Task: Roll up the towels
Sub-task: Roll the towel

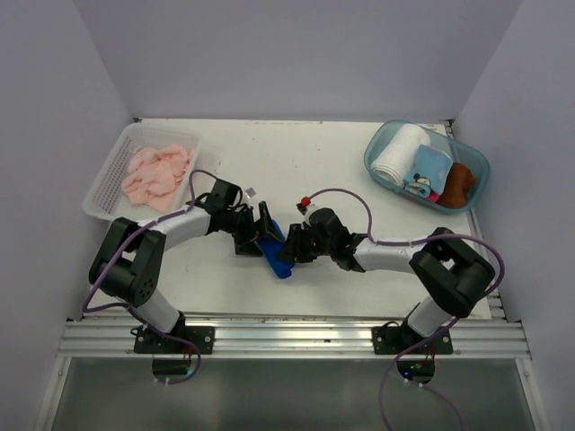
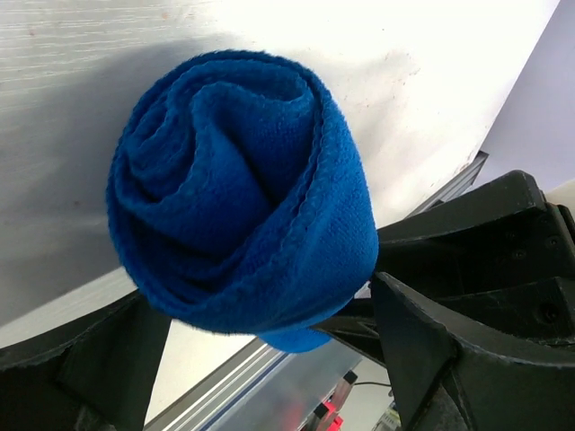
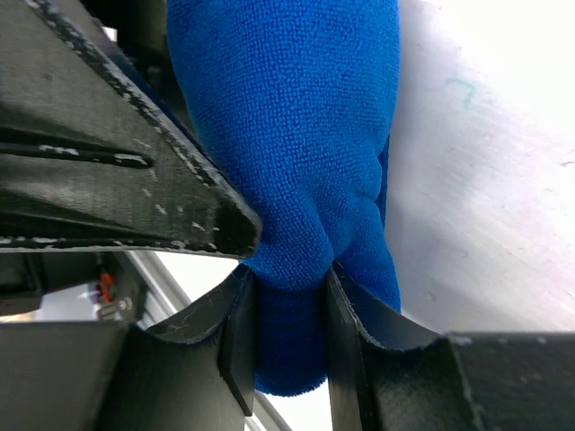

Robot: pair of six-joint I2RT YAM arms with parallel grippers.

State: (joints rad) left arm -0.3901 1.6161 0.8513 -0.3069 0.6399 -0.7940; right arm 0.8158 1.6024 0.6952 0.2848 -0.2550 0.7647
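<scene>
The royal blue towel, rolled into a tight cylinder, lies near the table's front middle between my two grippers. In the left wrist view its spiral end faces the camera. My left gripper stands open, one finger on each side of the roll. My right gripper is shut on the blue towel, pinching its lower end between both pads. From above, the left gripper and right gripper meet at the roll. The pale pink towel lies crumpled in a basket.
A white slotted basket sits at the back left. A clear blue tub at the back right holds a rolled white towel, a light blue printed cloth and a brown item. An aluminium rail runs along the near edge.
</scene>
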